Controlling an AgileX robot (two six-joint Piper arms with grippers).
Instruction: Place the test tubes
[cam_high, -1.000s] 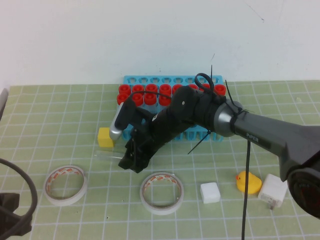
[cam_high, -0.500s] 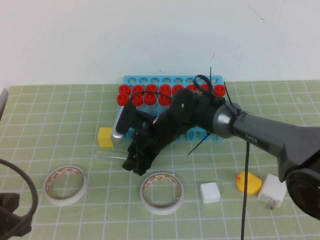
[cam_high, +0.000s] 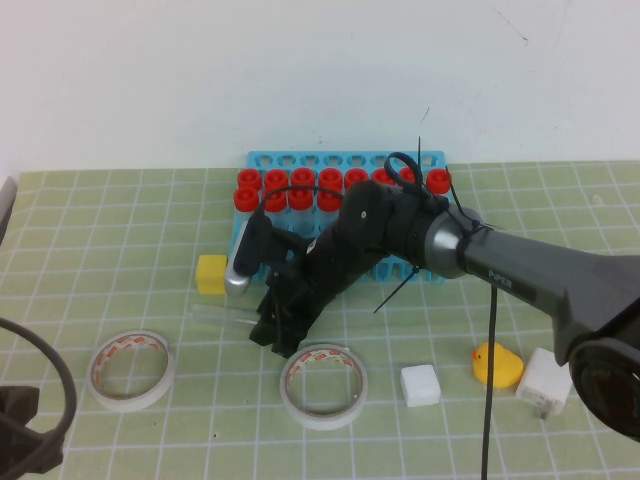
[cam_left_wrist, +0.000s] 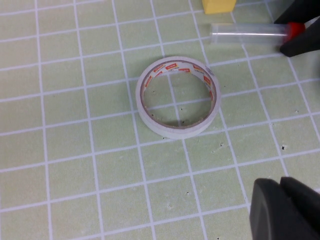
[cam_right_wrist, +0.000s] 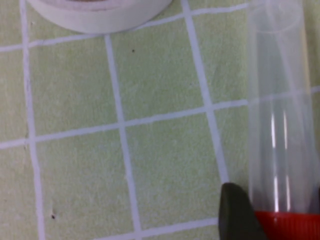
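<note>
Tape roll (cam_high: 131, 371), yellow block (cam_high: 211, 273), duck (cam_high: 495, 364) lie apart.

Bright, even light falls on the tabletop (cam_high: 120, 220); shadows are faint; the right wrist view seems soft, slightly blurred.

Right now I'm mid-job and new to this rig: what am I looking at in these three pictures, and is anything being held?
It is a two-armed robot at a table. The wide picture looks down from a raised camera on the robot's own side. The other two come from a camera on each wrist. On the green mat stands a blue rack of red capped tubes. Around it lie a left tape roll, a middle tape roll, a yellow block, a white cube, a toy duck and a white plug. One clear tube lies flat near the block. The right gripper is down at that tube's red cap, but I cannot tell whether it grips. The left gripper is shut, holds nothing, and is parked near left.
</note>
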